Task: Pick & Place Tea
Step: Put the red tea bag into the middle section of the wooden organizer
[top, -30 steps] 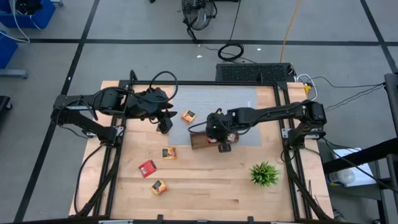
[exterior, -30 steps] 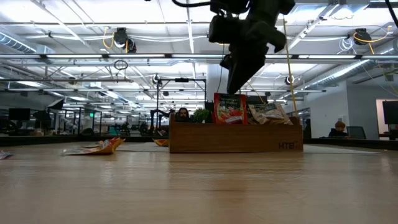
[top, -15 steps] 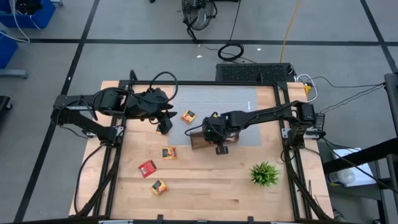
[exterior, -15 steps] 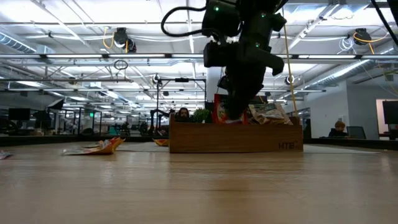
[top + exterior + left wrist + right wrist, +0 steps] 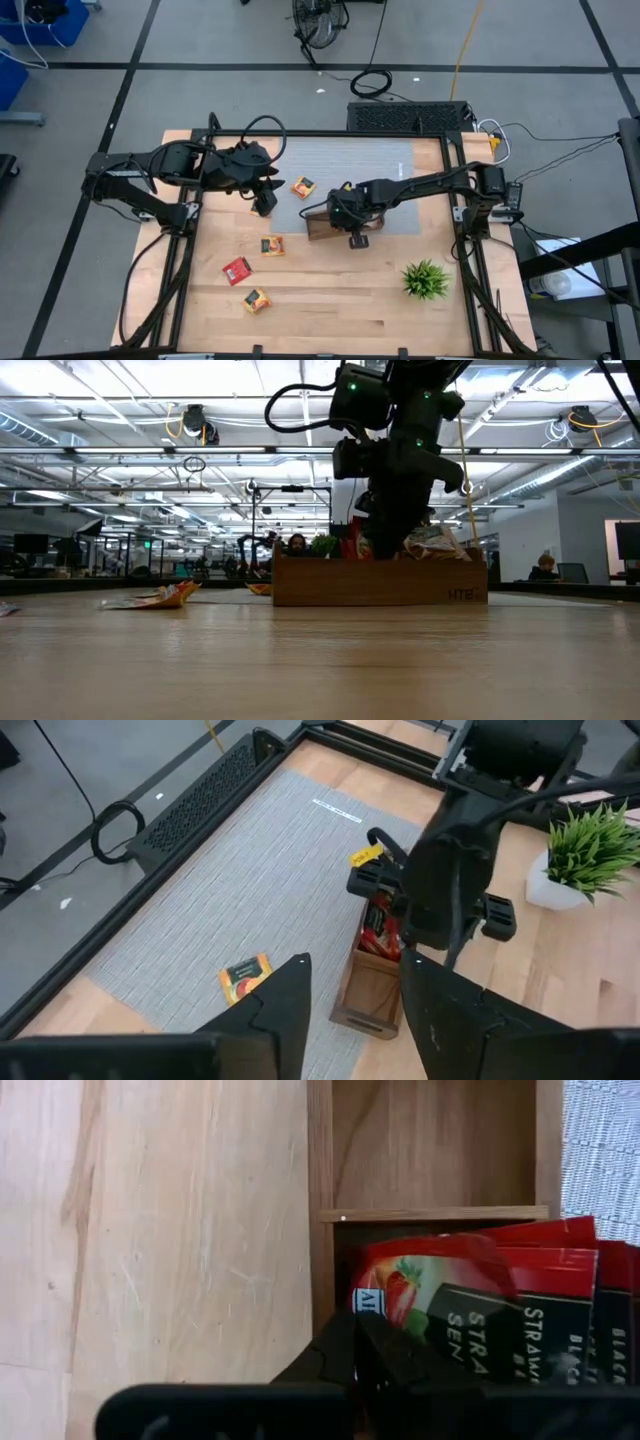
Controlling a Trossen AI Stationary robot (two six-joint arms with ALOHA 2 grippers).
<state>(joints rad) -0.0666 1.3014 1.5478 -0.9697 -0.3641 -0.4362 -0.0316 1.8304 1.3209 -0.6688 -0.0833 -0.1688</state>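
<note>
right tool [image 5: 352,1355] | closed | tips hidden behind red sachet [image 5: 470,1295]

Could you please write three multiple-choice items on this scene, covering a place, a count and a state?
1. Where is the right tool?
A. over the wooden tray
B. over the green plant
C. off the table

2. How many tea sachets lie loose on the table in the high view?
A. one
B. five
C. nine

3. How is the right tool?
A. wide open, empty
B. shut on a red tea sachet
C. shut on the plant

Key: 1 A, its arm reaches down into the tray. 2 B, one on the grey mat, four on bare wood. 3 B, the right wrist view shows its fingers pinching the sachet.
</note>
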